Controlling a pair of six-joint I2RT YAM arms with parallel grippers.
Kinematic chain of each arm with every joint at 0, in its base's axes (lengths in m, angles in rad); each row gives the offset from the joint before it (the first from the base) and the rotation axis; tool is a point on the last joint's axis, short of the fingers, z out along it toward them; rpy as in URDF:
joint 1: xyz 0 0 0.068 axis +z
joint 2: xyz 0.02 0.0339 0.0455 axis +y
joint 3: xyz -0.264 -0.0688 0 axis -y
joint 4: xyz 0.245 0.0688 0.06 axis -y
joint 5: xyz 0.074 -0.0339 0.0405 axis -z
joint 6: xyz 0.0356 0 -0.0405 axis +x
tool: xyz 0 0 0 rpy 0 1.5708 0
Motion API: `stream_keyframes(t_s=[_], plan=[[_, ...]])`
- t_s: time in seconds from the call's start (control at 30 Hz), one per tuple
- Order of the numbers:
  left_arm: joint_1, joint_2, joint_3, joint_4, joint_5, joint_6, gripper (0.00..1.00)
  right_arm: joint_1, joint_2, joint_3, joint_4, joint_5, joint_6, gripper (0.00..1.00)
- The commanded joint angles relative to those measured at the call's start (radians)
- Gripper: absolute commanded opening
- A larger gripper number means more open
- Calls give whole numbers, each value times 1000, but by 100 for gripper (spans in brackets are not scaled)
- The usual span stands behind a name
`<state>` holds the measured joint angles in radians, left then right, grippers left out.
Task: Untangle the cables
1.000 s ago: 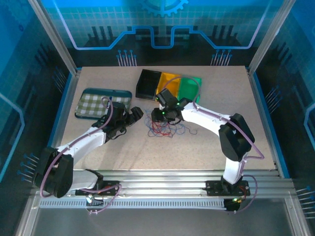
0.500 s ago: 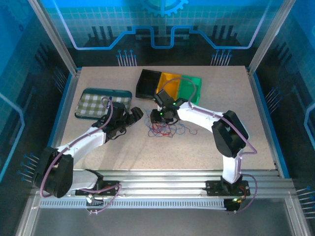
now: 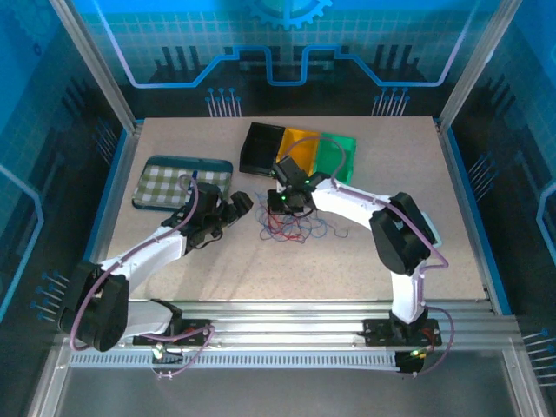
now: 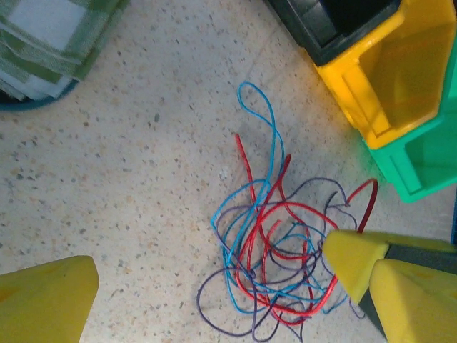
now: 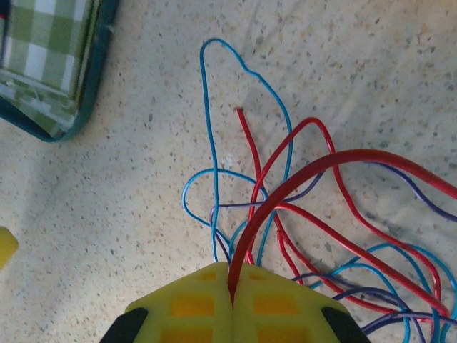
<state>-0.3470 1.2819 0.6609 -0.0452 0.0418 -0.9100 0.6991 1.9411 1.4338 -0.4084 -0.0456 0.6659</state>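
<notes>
The cables (image 3: 295, 228) lie as a wispy tangle of red, blue and dark purple wires on the speckled table, just in front of the bins. My right gripper (image 3: 282, 202) is at the tangle's far left edge. In the right wrist view its yellow fingers (image 5: 186, 307) are pressed together, and the gripper (image 5: 232, 282) pinches a red cable (image 5: 300, 179) that arcs up and to the right. My left gripper (image 3: 241, 202) sits left of the tangle, apart from it. Seen from the left wrist, the left gripper (image 4: 232, 289) is wide open with the cables (image 4: 275, 243) just ahead.
A teal case with a green checked cloth (image 3: 182, 181) lies at the back left. Black (image 3: 261, 148), yellow (image 3: 300, 148) and green (image 3: 337, 158) bins stand side by side behind the tangle. The two grippers are close together.
My right gripper has closed its fingers on the red cable, and its arm has shifted slightly left. The left arm has stayed put, open.
</notes>
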Motion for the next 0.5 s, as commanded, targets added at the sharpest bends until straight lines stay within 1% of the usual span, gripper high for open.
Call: stream_keyframes(t_s=[0.0, 0.07, 0.17, 0.23, 0.37, 0.47], plan=[[-4, 13, 30, 6, 118, 52, 99, -22, -107, -42, 35, -41, 8, 0], [-10, 13, 72, -61, 175, 136, 99, -40, -193, -82, 47, -64, 11, 0], [-28, -3, 118, -162, 202, 268, 99, -81, -314, -134, 71, -110, 33, 0], [-38, -14, 133, -193, 196, 322, 100, -108, -379, -156, 78, -137, 31, 0], [-43, -16, 146, -165, 197, 340, 99, -159, -462, -169, 75, -220, 31, 0], [-48, -4, 179, -132, 224, 352, 99, -179, -478, -147, 47, -243, 22, 0]])
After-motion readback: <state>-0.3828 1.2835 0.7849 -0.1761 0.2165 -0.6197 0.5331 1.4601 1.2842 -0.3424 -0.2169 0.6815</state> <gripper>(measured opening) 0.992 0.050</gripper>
